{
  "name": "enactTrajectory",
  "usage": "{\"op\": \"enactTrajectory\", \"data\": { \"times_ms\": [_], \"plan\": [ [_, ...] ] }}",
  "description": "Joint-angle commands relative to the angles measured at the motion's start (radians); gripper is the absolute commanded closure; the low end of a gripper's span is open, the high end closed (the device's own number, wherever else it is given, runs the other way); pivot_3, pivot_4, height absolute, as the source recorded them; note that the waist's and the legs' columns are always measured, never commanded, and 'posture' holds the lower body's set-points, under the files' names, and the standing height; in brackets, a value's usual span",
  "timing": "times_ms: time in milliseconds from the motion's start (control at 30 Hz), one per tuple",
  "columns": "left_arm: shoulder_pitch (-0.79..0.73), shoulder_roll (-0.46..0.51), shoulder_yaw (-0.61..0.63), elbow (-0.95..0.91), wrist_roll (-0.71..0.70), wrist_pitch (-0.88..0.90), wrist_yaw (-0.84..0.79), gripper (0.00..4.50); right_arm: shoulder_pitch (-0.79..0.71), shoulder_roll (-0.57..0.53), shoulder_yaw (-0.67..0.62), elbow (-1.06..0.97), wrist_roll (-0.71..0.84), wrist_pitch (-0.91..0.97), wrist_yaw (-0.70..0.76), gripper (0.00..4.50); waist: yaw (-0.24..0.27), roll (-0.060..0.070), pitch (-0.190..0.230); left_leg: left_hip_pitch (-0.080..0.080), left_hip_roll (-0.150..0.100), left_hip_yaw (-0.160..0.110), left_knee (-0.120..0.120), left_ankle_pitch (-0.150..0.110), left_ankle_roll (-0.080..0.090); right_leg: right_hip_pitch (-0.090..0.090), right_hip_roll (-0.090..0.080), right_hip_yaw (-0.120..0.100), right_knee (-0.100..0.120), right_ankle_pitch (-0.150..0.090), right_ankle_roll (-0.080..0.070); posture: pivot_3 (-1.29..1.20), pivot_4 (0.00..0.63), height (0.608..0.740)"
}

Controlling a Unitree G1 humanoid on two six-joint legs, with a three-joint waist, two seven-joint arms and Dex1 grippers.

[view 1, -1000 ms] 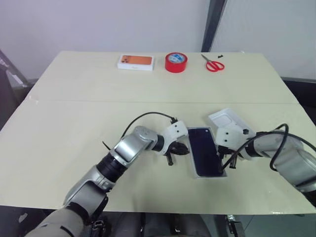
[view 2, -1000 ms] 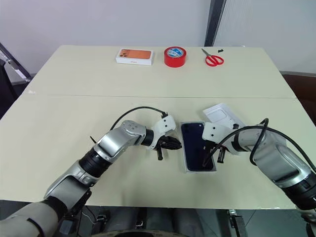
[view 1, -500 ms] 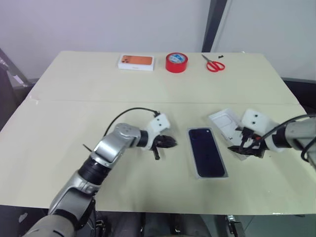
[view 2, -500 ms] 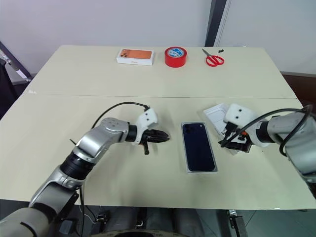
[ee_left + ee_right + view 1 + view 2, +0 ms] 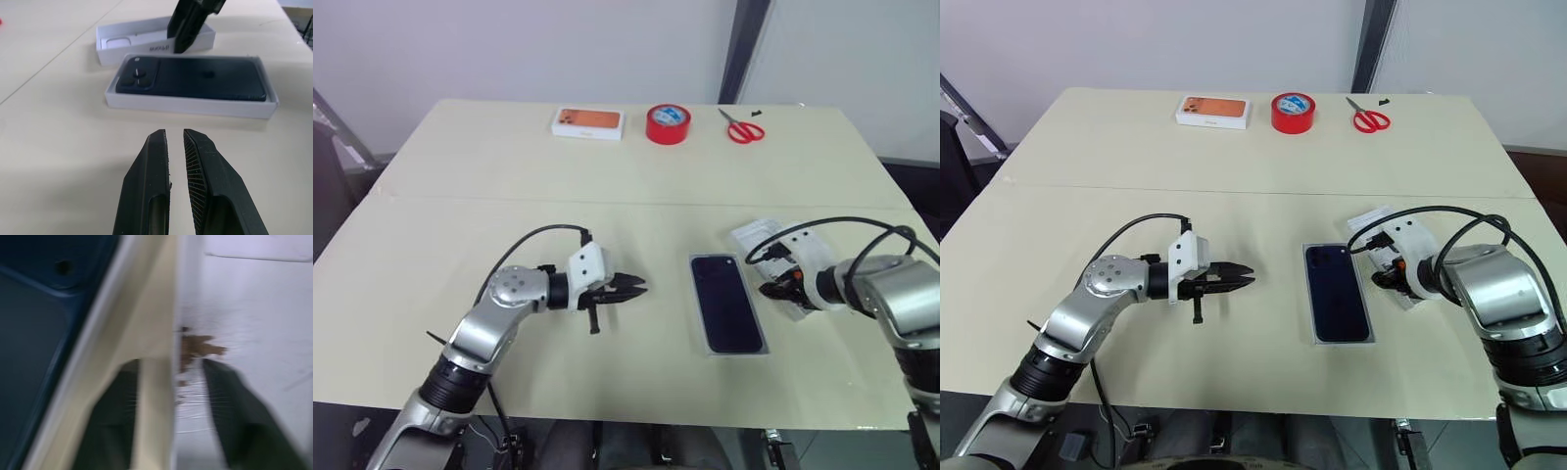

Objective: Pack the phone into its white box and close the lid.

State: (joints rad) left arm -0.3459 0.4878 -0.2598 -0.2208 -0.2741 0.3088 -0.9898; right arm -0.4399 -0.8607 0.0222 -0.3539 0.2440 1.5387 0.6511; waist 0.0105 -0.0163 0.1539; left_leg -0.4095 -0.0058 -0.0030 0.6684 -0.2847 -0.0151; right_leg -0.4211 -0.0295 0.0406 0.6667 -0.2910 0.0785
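- On the pale beige tabletop (image 5: 509, 186), a slim dark navy-blue smartphone (image 5: 727, 302) lies flat inside its shallow white rectangular cardboard tray (image 5: 193, 106), back up, with a small camera cluster (image 5: 136, 77) at one corner.
- Just beside the tray, on the robot's right, rests the shallow white lid (image 5: 128, 40), its open inner face turned upward.
- Right gripper (image 5: 780, 290) straddles the lid's near wall, one black finger (image 5: 244, 421) inside against the white inner face and the other outside; whether it is clamped on that wall cannot be told.
- Left gripper (image 5: 628, 287) hangs above bare table, well apart from the tray, pointing toward it with its ribbed black fingers (image 5: 203, 171) almost together and nothing between them.
- Along the far edge sit a white box with an orange phone picture (image 5: 587, 121), a red tape roll (image 5: 668, 123) and red-handled scissors (image 5: 740, 127).
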Motion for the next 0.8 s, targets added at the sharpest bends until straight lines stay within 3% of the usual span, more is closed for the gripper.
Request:
{"op": "enactTrajectory", "data": {
  "times_ms": [33,200,333,433,500,533,567,600,667,800],
  "plan": [
    [0.011,-0.004,0.027,-0.031,-0.020,-0.008,0.014,3.90,-0.013,0.001,-0.036,-0.045,0.024,0.043,-0.030,4.45,-0.002,0.000,0.000,0.000,0.000,0.000,0.000,0.000,0.000,0.000,0.000,0.000,0.000,0.000,0.000,0.00,0.150,0.733],
    [0.017,-0.008,0.077,0.004,-0.035,-0.011,0.044,3.90,-0.080,-0.003,-0.131,-0.067,0.071,0.074,-0.033,4.45,-0.005,0.000,0.000,0.000,0.000,0.000,0.000,0.000,0.000,0.000,0.001,0.000,0.001,0.000,0.000,0.00,0.150,0.733],
    [0.006,-0.023,0.146,0.072,-0.024,-0.022,0.114,3.90,-0.184,0.071,-0.294,-0.029,0.253,0.076,-0.028,4.45,-0.016,0.000,0.000,0.001,0.000,0.000,0.000,0.000,0.000,0.000,0.001,0.000,0.002,0.000,0.000,0.00,0.150,0.733],
    [-0.027,-0.032,0.191,0.169,0.002,-0.046,0.179,3.90,-0.240,0.160,-0.387,0.053,0.654,0.076,-0.155,4.45,-0.022,0.000,0.000,0.001,0.001,-0.001,0.000,0.000,0.000,0.000,0.002,-0.001,0.002,0.000,0.000,0.00,0.150,0.733],
    [-0.044,-0.042,0.190,0.196,0.008,-0.065,0.187,3.90,-0.263,0.192,-0.404,0.170,1.009,0.076,-0.330,4.45,-0.024,-0.001,0.000,0.001,0.001,0.000,0.000,0.000,0.000,0.001,0.002,0.000,0.002,0.000,0.000,0.00,0.150,0.733],
    [-0.049,-0.045,0.185,0.202,0.012,-0.073,0.186,3.90,-0.267,0.193,-0.396,0.223,1.163,0.076,-0.422,4.45,-0.024,0.000,0.000,0.001,0.001,0.000,0.000,0.000,0.000,0.001,0.002,0.000,0.002,0.000,0.000,0.00,0.150,0.733],
    [-0.051,-0.047,0.176,0.202,0.016,-0.082,0.181,3.90,-0.219,0.131,-0.313,0.237,1.422,-0.040,-0.569,4.45,-0.022,-0.001,0.000,0.001,0.001,0.000,0.000,0.000,0.000,0.001,0.001,0.000,0.002,0.000,0.000,0.00,0.150,0.733],
    [-0.053,-0.049,0.169,0.201,0.021,-0.089,0.179,3.90,-0.180,0.092,-0.251,0.238,1.588,-0.123,-0.666,4.45,-0.017,0.000,0.000,0.000,0.001,0.000,0.000,0.000,0.000,0.001,0.001,-0.001,0.002,0.000,0.000,0.00,0.150,0.733],
    [-0.057,-0.053,0.162,0.202,0.027,-0.096,0.179,3.90,-0.115,0.082,-0.179,0.204,1.728,-0.236,-0.765,4.45,-0.019,-0.002,0.001,-0.001,0.001,-0.001,0.001,-0.001,0.001,0.001,0.000,-0.002,0.001,0.000,0.000,0.00,0.150,0.733],
    [-0.065,-0.072,0.134,0.193,0.034,-0.097,0.169,3.90,0.032,0.252,-0.137,0.060,1.728,-0.398,-0.906,4.45,-0.029,-0.002,0.000,-0.001,0.001,0.000,0.003,-0.001,0.002,0.003,0.001,-0.001,0.000,0.000,0.001,0.00,0.150,0.733]
  ]
}}
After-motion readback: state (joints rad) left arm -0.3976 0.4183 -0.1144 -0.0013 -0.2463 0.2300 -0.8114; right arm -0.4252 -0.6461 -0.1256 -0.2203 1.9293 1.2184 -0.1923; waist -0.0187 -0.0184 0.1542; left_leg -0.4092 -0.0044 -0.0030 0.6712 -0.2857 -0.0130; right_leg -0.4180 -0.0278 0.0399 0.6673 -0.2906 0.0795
